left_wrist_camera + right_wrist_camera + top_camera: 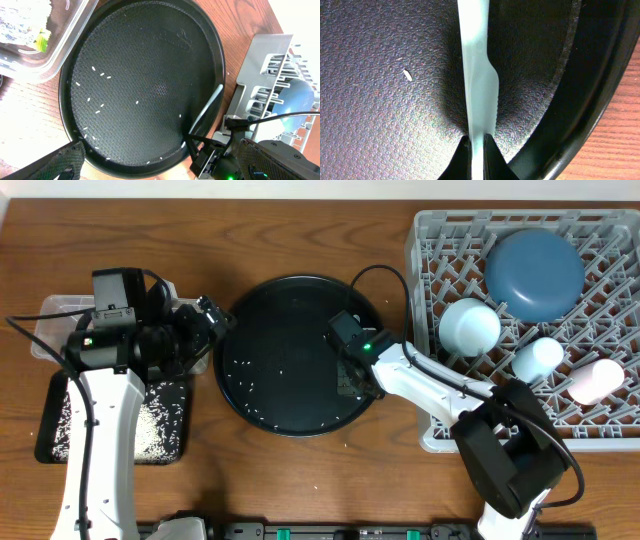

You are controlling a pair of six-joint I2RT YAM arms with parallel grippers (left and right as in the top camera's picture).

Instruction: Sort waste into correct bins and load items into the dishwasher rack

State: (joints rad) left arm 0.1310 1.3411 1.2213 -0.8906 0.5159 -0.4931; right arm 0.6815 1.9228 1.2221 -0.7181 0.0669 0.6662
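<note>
My right gripper (477, 150) is shut on the blade of the white knife (479, 85), which lies on the floor of the large round black tray (270, 320) near its right rim. From the left wrist the knife (207, 107) runs diagonally into the right gripper (192, 137). Loose rice grains (240, 365) are scattered over the tray's left and lower parts. My left gripper (215, 320) hovers open over the tray's left rim, its fingers (55, 162) wide apart and holding nothing. The grey dishwasher rack (430, 240) holds the dark-blue plate (535, 272), pale-blue bowl (470, 325), light-blue cup (537, 358) and pink cup (596, 378).
The clear tub (60, 50) with foil and a yellow wrapper stands at the far left. In front of it sits the shallow black tray (45, 430), with a heap of rice in it. A few stray grains lie on the wood near the front edge.
</note>
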